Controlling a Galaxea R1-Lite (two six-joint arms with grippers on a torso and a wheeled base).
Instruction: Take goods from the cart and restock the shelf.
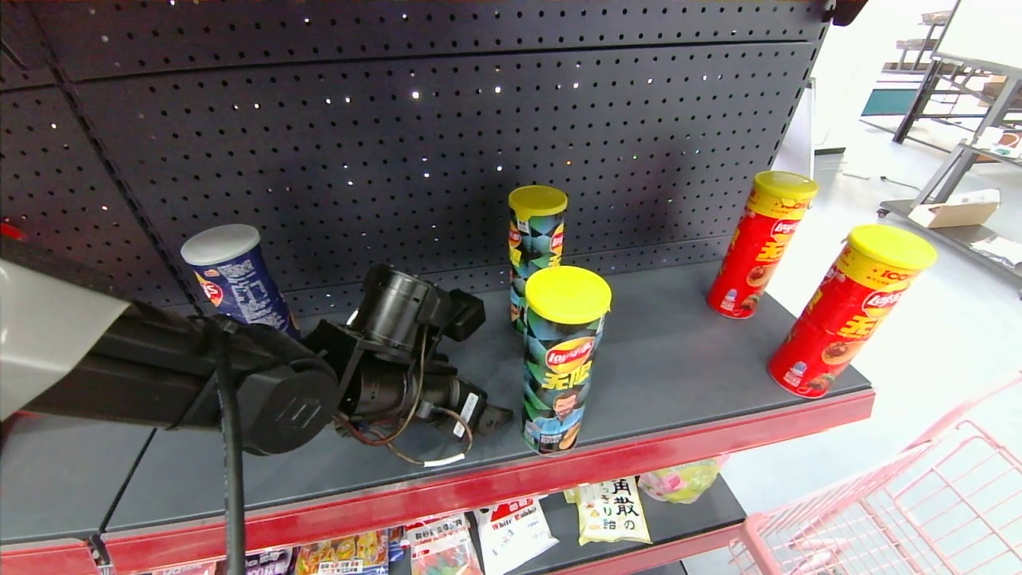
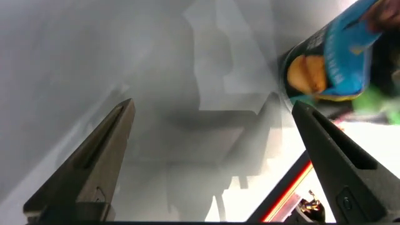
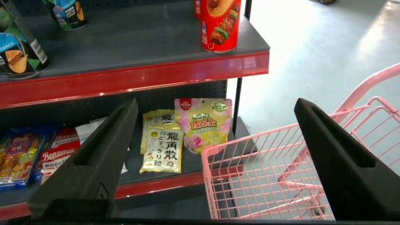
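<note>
On the grey shelf (image 1: 679,359) my left gripper (image 1: 489,417) rests low, just left of a green-and-blue chip can with a yellow lid (image 1: 563,359). In the left wrist view that gripper (image 2: 212,156) is open and holds nothing, and the can's base (image 2: 331,62) lies beyond one fingertip. A second can of this kind (image 1: 536,231) stands behind it. Two red cans (image 1: 762,243) (image 1: 850,307) stand at the shelf's right end and a blue can (image 1: 235,275) at the back left. My right gripper (image 3: 215,162) hangs open and empty over the pink cart (image 3: 281,169).
The shelf's red front lip (image 1: 639,455) runs below the cans. Snack bags (image 3: 203,125) (image 3: 162,140) lie on the lower shelf beside the cart. The cart's rim (image 1: 918,511) sits at the lower right. A black pegboard wall (image 1: 439,120) backs the shelf.
</note>
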